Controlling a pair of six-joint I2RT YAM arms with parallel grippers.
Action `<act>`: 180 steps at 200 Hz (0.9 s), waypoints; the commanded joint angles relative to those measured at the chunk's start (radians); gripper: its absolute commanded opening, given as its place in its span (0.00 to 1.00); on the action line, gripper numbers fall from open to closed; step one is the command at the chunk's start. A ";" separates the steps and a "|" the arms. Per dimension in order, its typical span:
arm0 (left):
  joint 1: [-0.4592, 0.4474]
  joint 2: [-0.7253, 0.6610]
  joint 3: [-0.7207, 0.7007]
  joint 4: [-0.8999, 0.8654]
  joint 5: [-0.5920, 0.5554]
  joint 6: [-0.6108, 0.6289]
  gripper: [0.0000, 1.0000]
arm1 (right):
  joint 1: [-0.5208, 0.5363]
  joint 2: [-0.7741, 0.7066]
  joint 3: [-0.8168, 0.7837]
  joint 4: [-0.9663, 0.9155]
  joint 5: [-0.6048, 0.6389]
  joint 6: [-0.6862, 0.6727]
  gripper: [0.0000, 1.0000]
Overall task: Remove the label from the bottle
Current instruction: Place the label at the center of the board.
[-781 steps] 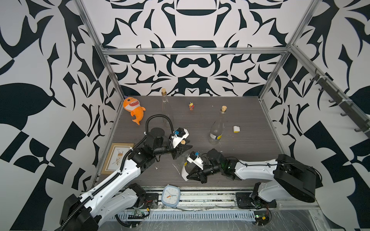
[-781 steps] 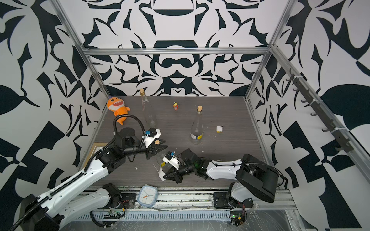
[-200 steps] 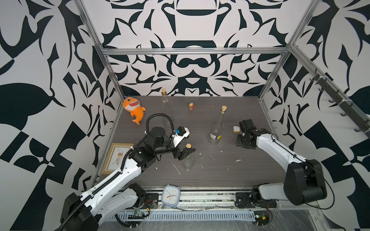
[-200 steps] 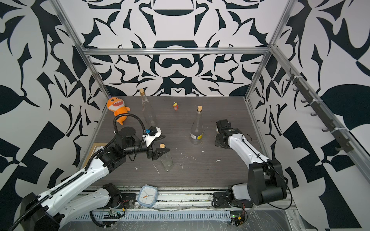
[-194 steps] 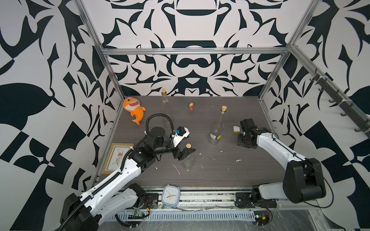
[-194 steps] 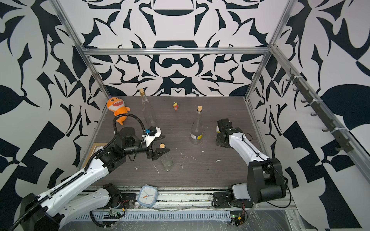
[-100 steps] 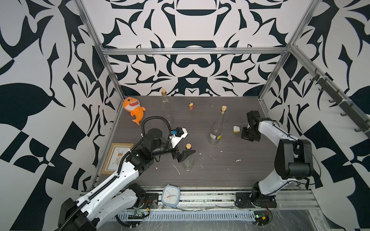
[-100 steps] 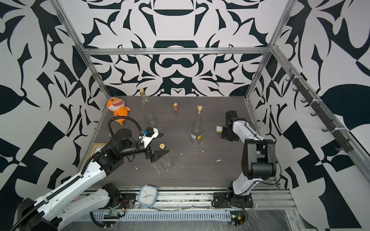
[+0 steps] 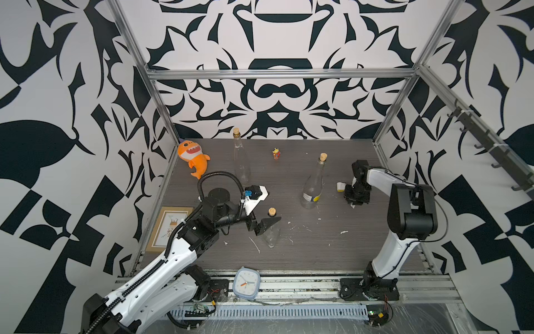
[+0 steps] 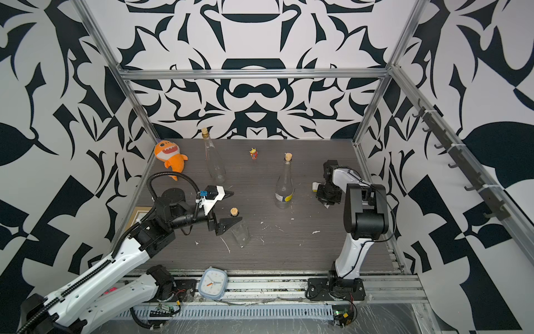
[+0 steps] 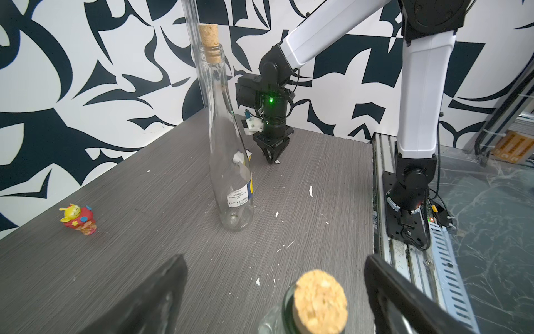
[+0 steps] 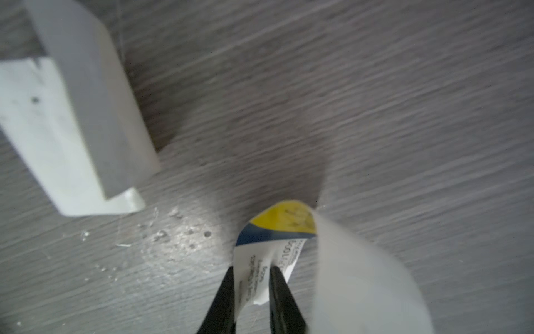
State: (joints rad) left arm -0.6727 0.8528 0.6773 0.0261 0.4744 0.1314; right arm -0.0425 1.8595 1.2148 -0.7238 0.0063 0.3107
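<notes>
A clear corked bottle (image 9: pixel 271 235) (image 10: pixel 240 231) stands near the table's front with no label on it. My left gripper (image 9: pixel 273 206) (image 11: pixel 274 257) is wide open around its cork (image 11: pixel 319 300) without touching it. At the table's right side my right gripper (image 9: pixel 353 204) (image 12: pixel 251 267) points down just above the surface. Its jaws are slightly parted, and a peeled white, blue and yellow label (image 12: pixel 277 225) hangs loosely between them. A second corked bottle (image 9: pixel 313 188) stands mid-table and carries a whole label (image 11: pixel 241 196).
A curled white strip (image 9: pixel 340 186) (image 12: pixel 72 130) lies beside the right gripper. A tall bottle (image 9: pixel 241 162), an orange shark plush (image 9: pixel 192 157) and a small figure (image 9: pixel 276 153) stand at the back. A picture frame (image 9: pixel 169 228) lies left, a clock (image 9: pixel 246 282) on the front rail. Paper scraps dot the table.
My right arm carried the label from the front bottle to the table's right side, and its jaws have just parted. My left gripper opened wide off the front bottle's neck.
</notes>
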 commanded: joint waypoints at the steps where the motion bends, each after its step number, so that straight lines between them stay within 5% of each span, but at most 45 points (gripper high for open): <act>1: 0.001 -0.006 -0.022 0.015 -0.005 0.016 0.99 | -0.003 -0.017 0.031 -0.006 -0.029 -0.004 0.26; 111: 0.001 0.000 -0.015 0.009 -0.008 0.021 0.99 | -0.003 -0.006 0.034 0.029 -0.115 -0.008 0.41; 180: 0.000 -0.004 -0.011 0.008 -0.007 0.017 0.99 | 0.003 -0.202 0.006 0.020 -0.062 0.002 0.43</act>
State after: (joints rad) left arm -0.6727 0.8532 0.6735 0.0257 0.4667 0.1394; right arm -0.0441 1.7626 1.2163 -0.6910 -0.0776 0.3088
